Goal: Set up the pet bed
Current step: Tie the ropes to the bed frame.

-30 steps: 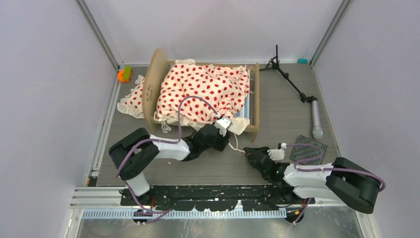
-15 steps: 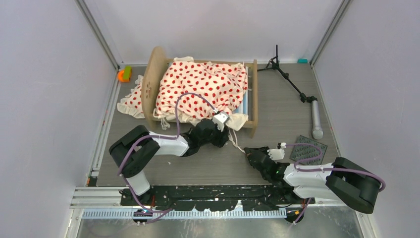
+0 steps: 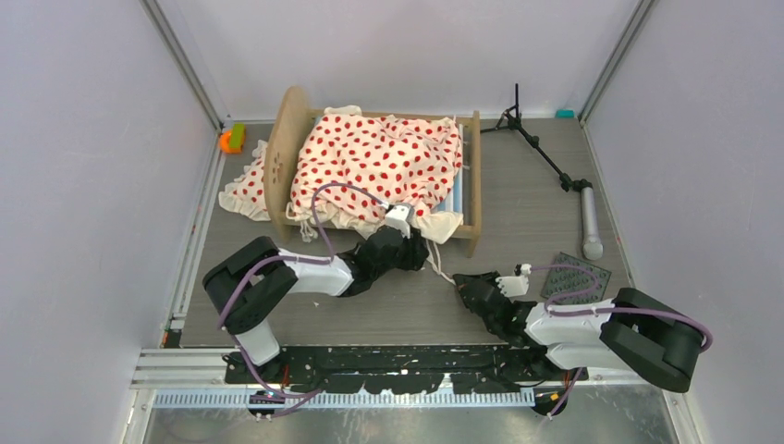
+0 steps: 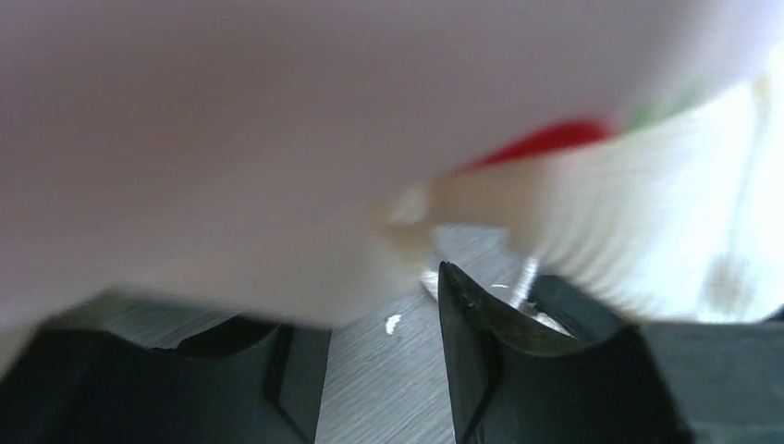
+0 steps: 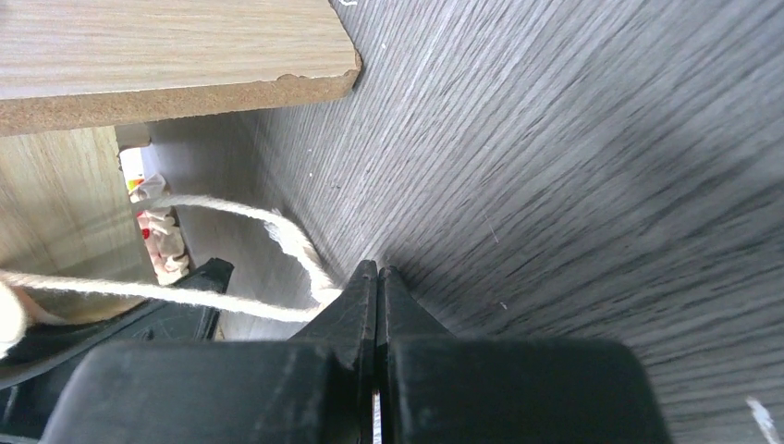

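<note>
One bed (image 3: 279, 157) far centre-left on table (image 3: 536, 203), one bedding (image 3: 379, 162) heaped on it. Left gripper (image 4: 370, 305) at near hem, jaws apart. Right gripper (image 5: 377, 273) pinched tight on one cord (image 5: 185, 296), near bed's foot.

Robot lab test cell

Plain pale walls (image 3: 83, 139) box in a grey wood-grain table (image 3: 527, 194), with bare aluminium frame posts (image 3: 180, 60) running up the corners. Two robot arms, the left arm (image 3: 277, 277) and the right arm (image 3: 592, 328), sit on a black base plate (image 3: 388, 365) at the near edge, with purple cables (image 3: 319, 199) looping along them in the open. A black tripod stand (image 3: 545, 157) lies on the table. The pet bed (image 3: 287, 139) is a homely object here.
</note>
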`<action>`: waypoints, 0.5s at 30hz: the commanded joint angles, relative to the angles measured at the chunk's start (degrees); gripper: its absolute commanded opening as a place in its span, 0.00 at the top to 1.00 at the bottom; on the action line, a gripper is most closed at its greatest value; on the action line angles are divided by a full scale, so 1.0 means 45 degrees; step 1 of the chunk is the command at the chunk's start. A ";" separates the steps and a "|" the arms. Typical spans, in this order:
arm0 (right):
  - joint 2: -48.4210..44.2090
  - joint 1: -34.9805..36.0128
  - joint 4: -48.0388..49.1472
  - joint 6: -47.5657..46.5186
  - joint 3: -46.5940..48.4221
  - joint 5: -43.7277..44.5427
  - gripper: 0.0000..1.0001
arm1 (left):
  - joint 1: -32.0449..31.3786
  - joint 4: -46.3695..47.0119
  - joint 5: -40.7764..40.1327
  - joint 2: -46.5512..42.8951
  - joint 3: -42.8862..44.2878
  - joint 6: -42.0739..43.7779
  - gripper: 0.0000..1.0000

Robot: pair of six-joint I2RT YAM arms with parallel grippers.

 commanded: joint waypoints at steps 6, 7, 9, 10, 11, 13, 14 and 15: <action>0.0478 -0.0054 0.0627 -0.0240 0.0248 0.0351 1.00 | -0.1194 -0.4481 -0.5395 -0.0408 0.1436 -0.2712 0.54; 0.0516 -0.0053 0.0688 -0.0225 0.0227 0.0325 1.00 | -0.1238 -0.4570 -0.5413 -0.0293 0.1554 -0.2850 0.54; 0.0557 -0.0051 0.0786 -0.0194 0.0171 0.0320 1.00 | -0.1320 -0.4618 -0.5483 -0.0138 0.1745 -0.3075 0.53; 0.0560 -0.0067 0.0813 -0.0185 0.0151 0.0322 1.00 | -0.1344 -0.4624 -0.5554 -0.0088 0.1808 -0.3183 0.52; 0.0567 -0.0055 0.0824 -0.0199 0.0146 0.0327 1.00 | -0.1362 -0.4634 -0.5633 -0.0028 0.1877 -0.3307 0.52; 0.0561 -0.0070 0.0820 -0.0201 0.0145 0.0325 1.00 | -0.1368 -0.4721 -0.5717 0.0106 0.2041 -0.3574 0.52; 0.0551 -0.0065 0.0812 -0.0201 0.0136 0.0348 1.00 | -0.1380 -0.4805 -0.5710 0.0298 0.2260 -0.3677 0.51; 0.0540 -0.0079 0.0823 -0.0203 0.0127 0.0359 1.00 | -0.1403 -0.4955 -0.5702 0.0484 0.2444 -0.3737 0.51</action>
